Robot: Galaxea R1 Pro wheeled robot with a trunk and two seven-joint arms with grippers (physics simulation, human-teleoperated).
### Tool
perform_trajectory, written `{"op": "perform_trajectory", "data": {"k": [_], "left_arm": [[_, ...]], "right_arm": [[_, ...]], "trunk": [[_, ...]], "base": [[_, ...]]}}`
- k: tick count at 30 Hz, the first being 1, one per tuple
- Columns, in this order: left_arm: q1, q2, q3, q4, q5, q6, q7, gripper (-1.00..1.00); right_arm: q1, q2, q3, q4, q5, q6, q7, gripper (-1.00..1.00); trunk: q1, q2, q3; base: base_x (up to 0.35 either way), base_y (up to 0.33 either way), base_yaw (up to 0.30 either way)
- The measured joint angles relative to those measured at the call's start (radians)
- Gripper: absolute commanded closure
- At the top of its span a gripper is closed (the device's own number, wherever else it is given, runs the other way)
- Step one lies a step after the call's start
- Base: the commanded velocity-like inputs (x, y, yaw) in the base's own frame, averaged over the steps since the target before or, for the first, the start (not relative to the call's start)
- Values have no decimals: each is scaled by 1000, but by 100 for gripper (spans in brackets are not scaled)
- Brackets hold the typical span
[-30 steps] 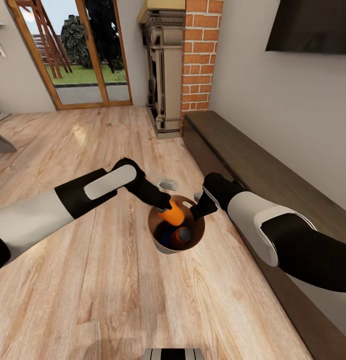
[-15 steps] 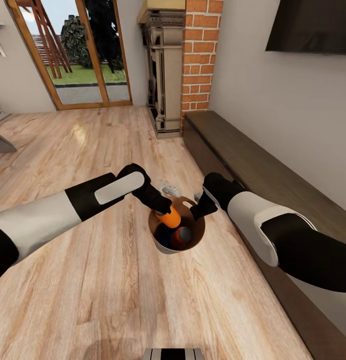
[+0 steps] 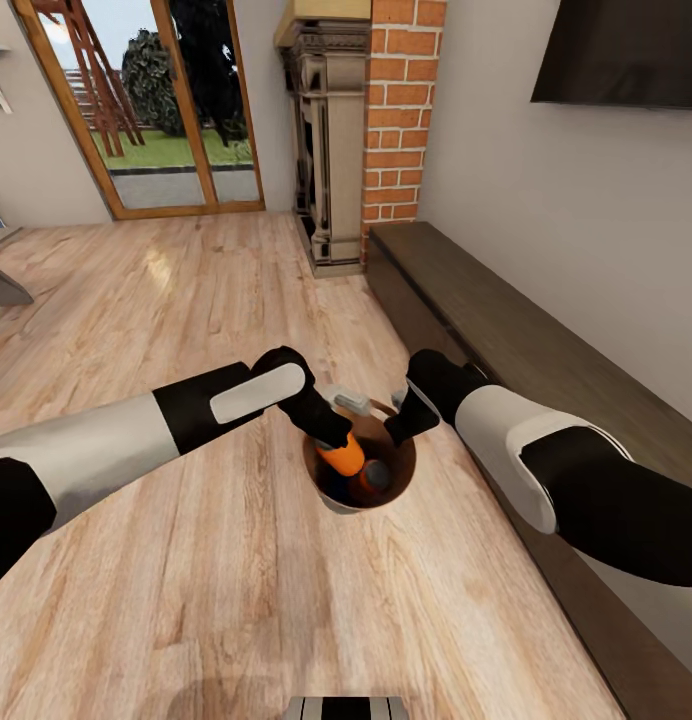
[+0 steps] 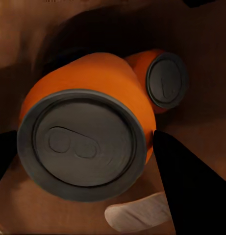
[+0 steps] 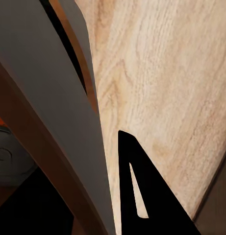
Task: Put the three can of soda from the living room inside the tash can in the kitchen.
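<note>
The tash can (image 3: 338,503), brown inside and pale grey outside, hangs above the wood floor. My right gripper (image 3: 403,413) is shut on its right rim; the right wrist view shows the grey wall (image 5: 49,112) beside one black finger (image 5: 142,196). My left gripper (image 3: 329,433) reaches down into the bin, shut on an orange can of soda (image 3: 343,455) that is tilted, with its grey top (image 4: 86,144) facing the left wrist camera. A second orange can (image 3: 374,478) (image 4: 164,81) lies at the bottom. The bin's dark left side hides what else is inside.
A long dark low cabinet (image 3: 506,340) runs along the right wall under a dark screen (image 3: 626,50). A red brick column (image 3: 401,110) and a tall ornate unit (image 3: 326,140) stand behind. Glass doors (image 3: 156,100) are at the back left. Light wood floor (image 3: 186,280) spreads left.
My left gripper has gone right and down, carrying the orange can from above the rim to deeper inside the bin. The bin and right gripper shifted slightly.
</note>
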Motion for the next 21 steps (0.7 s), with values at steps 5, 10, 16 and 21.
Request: {"op": "perform_trajectory", "data": {"k": [5,10,16,21], "left_arm": [[2,-2,-6,-15,-47,3,-2,-100],[4,-3,-5,-24,-91,2,-6,-100],[4,6,-5,-39,-97,2,-8,-100],[5,34,-1,-81,-105,2,-16,-100]], "right_arm": [[0,0,3,-27,15,-3,-1,100],[-1,0,-17,-28,-5,1,0,100],[0,0,-19,-27,-12,2,1,100],[0,0,-19,-26,-36,6,3,100]], "trunk": [[0,0,0],[0,0,0],[0,0,0],[0,0,0]], "base": [[0,0,0],[0,0,0],[0,0,0],[0,0,0]]}}
